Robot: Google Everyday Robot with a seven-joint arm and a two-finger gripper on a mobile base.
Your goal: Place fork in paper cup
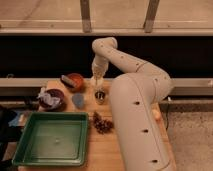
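My gripper (97,75) hangs at the end of the white arm, pointing down at the back of the wooden table (95,150). It is directly above the small steel cup (98,83), which stands upright, and it is well above the table top. The silver fork does not show anywhere on the table. It may be hidden at the gripper or in the cup, but I cannot tell which.
A small steel cup (100,96) stands just below the gripper. To the left are an orange bowl (74,80), a dark bowl (50,99) and a grey-blue item (78,100). A pine cone (102,123) and a green tray (52,138) are nearer. A carrot (157,114) peeks out right of the arm.
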